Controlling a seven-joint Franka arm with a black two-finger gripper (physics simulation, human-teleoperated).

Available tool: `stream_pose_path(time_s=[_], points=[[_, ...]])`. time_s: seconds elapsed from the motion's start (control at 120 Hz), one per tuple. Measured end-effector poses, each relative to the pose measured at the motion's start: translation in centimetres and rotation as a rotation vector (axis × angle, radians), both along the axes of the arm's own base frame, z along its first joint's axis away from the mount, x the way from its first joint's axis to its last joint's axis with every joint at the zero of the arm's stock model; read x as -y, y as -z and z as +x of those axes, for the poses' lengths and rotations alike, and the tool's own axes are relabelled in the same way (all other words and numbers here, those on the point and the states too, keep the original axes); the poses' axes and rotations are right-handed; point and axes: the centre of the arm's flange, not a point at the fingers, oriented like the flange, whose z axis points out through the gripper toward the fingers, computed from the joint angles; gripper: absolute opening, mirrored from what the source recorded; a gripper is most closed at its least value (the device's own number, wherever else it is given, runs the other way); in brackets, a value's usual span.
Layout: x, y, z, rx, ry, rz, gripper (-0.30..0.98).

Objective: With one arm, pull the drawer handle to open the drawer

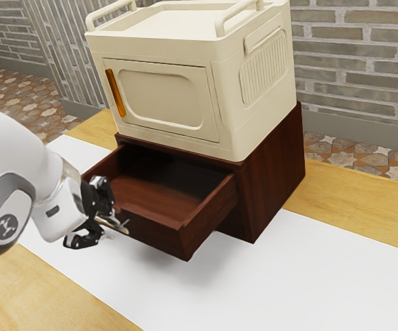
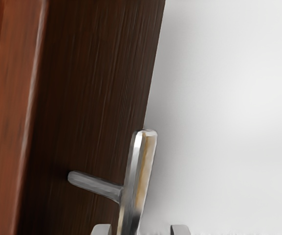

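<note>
A metal bar handle (image 2: 137, 181) stands out from the dark brown, wood-grained drawer front (image 2: 94, 83) on a slim round post (image 2: 93, 185), with bright silver along one side of the bar and a tan-gold strip along the other. The gripper's (image 1: 103, 221) two pale grey fingertips (image 2: 101, 229) stand apart with the bar between them, nearer one than the other. Beside the front's dark face runs the drawer's lighter reddish-brown rim (image 2: 18, 98), and past its opposite edge lies a softly shaded white surface (image 2: 228, 107).
</note>
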Motion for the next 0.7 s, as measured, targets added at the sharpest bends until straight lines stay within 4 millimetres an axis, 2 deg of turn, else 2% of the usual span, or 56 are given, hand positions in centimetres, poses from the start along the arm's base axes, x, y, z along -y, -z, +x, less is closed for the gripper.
stream_pose_path(time_s=[0.325,0.4,0.492,0.517,0.575,0.608,0.642,0.7], points=[[0.3,-0.3,-2.0,-0.008,-0.008,0.005,0.08],[0.1,-1.2,-2.7,-0.004,-0.017,0.002,0.15],[-1.2,-4.0,-4.3,0.012,-0.046,-0.019,0.33],[-1.4,-5.6,-4.5,0.021,-0.049,-0.021,0.37],[-1.4,-10.9,-4.7,0.04,-0.047,-0.016,0.45],[-1.4,-12.8,-4.7,0.024,-0.046,-0.02,0.48],[-2.3,-13.9,-5.1,0.005,-0.059,-0.035,0.51],[-4.4,-14.8,-6.2,-0.034,-0.093,-0.07,0.55]])
